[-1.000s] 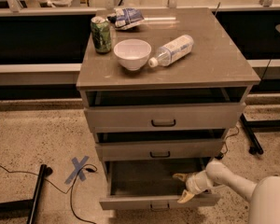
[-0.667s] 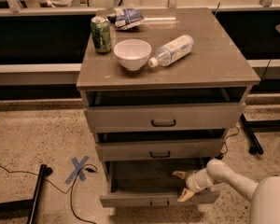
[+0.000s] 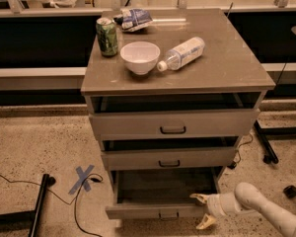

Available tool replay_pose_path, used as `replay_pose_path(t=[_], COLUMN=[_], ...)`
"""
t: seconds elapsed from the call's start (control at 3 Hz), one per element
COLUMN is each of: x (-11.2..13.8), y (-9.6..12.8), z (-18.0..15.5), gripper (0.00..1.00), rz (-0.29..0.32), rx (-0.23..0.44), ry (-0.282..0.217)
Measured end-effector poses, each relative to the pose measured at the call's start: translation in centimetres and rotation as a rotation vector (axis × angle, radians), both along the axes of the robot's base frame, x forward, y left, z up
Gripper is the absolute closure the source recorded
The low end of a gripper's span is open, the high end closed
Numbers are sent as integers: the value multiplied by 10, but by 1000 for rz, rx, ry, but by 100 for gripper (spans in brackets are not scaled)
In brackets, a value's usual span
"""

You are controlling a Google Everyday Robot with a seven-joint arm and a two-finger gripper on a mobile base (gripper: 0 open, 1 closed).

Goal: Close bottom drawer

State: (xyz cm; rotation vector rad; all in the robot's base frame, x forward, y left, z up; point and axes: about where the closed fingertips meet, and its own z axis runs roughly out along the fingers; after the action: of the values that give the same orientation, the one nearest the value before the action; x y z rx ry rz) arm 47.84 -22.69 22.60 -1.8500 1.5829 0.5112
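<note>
The bottom drawer (image 3: 158,210) is the lowest of three grey drawers and stands pulled out, its shallow tray empty, with a small dark loop handle (image 3: 167,215) on its low front panel. My gripper (image 3: 203,211) reaches in from the lower right, at the right end of that front panel. Its pale fingers (image 3: 201,197) are spread, one above the panel's top edge and one below it, holding nothing. The middle drawer (image 3: 168,158) and the top drawer (image 3: 173,124) are each slightly out.
On the cabinet top (image 3: 227,63) are a green can (image 3: 107,36), a white bowl (image 3: 140,57), a lying plastic bottle (image 3: 183,53) and a chip bag (image 3: 133,19). A blue tape cross (image 3: 83,178) and a cable lie on the floor left. A black stand leg (image 3: 38,206) is lower left.
The gripper has stayed at the drawer's right front corner with a small shift to the right. The drawer looks equally far out.
</note>
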Motion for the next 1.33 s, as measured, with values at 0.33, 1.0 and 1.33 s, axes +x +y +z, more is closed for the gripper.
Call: replay_pose_path(t=[0.33,1.0,1.33], x=[-29,-61,-60], y=[-11,-26,-25], z=[-4,-29,-44], gripper=[22,47,70], rz=[-4,-28,-36], rx=[38,82,72], ry=[22,90,114])
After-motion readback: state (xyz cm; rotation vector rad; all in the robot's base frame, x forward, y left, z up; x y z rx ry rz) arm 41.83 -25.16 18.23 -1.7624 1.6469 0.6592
